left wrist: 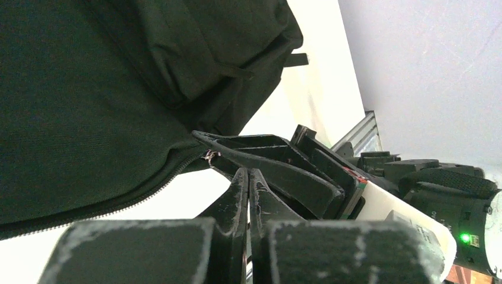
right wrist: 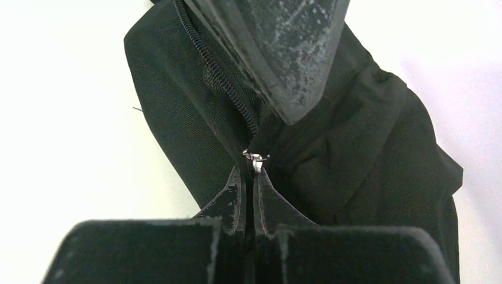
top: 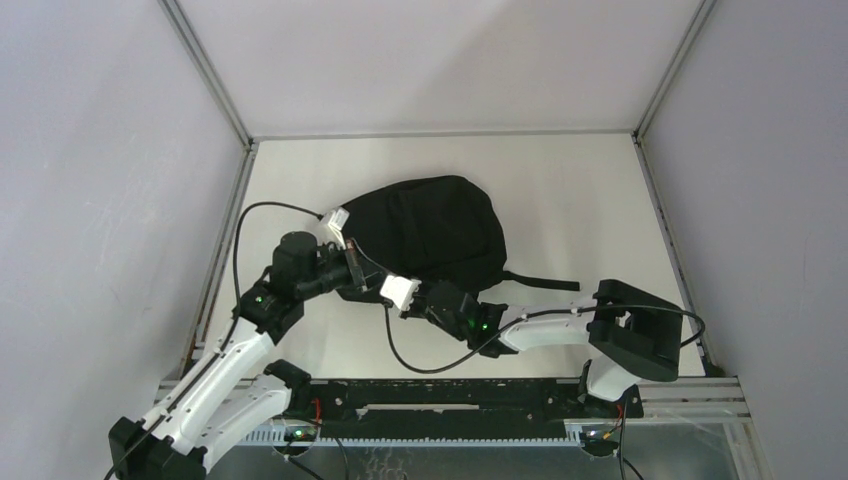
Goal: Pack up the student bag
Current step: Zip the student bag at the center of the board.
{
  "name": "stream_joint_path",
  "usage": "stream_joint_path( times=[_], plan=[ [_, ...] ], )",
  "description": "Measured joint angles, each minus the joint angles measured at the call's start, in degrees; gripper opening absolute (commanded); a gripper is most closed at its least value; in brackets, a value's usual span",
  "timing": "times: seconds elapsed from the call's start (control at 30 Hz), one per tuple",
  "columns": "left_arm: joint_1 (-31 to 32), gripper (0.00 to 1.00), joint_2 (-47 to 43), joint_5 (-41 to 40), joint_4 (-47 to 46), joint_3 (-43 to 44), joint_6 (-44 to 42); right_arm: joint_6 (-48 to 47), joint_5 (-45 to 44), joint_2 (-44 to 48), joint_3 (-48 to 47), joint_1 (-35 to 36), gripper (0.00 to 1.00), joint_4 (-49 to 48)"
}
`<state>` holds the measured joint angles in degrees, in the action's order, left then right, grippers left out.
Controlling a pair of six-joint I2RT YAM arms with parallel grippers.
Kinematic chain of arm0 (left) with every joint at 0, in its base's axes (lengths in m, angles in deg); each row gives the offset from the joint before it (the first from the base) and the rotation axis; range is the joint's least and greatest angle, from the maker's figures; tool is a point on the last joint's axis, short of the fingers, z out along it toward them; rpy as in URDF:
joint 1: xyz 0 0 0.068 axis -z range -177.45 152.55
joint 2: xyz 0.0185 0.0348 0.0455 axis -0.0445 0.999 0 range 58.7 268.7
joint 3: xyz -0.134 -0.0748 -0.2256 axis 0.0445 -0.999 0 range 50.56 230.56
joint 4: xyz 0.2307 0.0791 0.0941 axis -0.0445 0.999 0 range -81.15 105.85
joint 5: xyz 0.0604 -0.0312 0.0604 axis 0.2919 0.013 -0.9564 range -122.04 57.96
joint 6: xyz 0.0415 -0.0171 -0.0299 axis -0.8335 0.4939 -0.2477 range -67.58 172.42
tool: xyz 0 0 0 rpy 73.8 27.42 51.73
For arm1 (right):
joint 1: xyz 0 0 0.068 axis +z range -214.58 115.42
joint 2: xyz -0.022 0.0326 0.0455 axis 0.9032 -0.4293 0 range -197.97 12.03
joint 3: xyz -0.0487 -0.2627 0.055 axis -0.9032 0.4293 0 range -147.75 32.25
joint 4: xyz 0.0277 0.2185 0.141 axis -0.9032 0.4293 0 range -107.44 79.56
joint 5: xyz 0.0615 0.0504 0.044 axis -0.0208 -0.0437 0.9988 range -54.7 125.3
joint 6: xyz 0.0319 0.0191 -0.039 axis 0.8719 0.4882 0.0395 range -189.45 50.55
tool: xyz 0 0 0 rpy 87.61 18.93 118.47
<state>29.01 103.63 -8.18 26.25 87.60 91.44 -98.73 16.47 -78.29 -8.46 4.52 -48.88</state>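
Black student bag lying on the white table, right gripper pinched tight on its small metal zip pull at the near edge, left gripper just beside, fingers pressed together

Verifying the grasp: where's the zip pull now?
Right wrist view, centre frame: the zip pull is pinched at the tips of the right gripper. Seen from above, that is the near-left edge of the bag.

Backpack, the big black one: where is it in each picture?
Top external: the student bag lies in the middle of the picture.
Left wrist: the bag fills the upper left.
Right wrist: the bag fills the centre and right.
Shared landmark: the silver zip pull, in both wrist views; too small from above.
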Motion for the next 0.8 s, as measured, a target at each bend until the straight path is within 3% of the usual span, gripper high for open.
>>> stream_joint_path(
  times=[0.2,0.53,0.8],
  plan=[
    [-1.64,0.00,-1.22,-1.81,2.01,0.00,-0.24,1.53,0.66,3.19,1.90,-1.18,0.00,0.87],
    [-9.73,0.00,-5.03,-4.94,4.94,0.15,-1.64,6.58,0.83,14.86,11.72,-3.50,0.00,6.01],
    [-9.94,0.00,-3.54,-2.80,5.09,0.13,-2.75,10.10,1.11,21.16,14.40,-5.01,0.00,10.97]
  ],
)
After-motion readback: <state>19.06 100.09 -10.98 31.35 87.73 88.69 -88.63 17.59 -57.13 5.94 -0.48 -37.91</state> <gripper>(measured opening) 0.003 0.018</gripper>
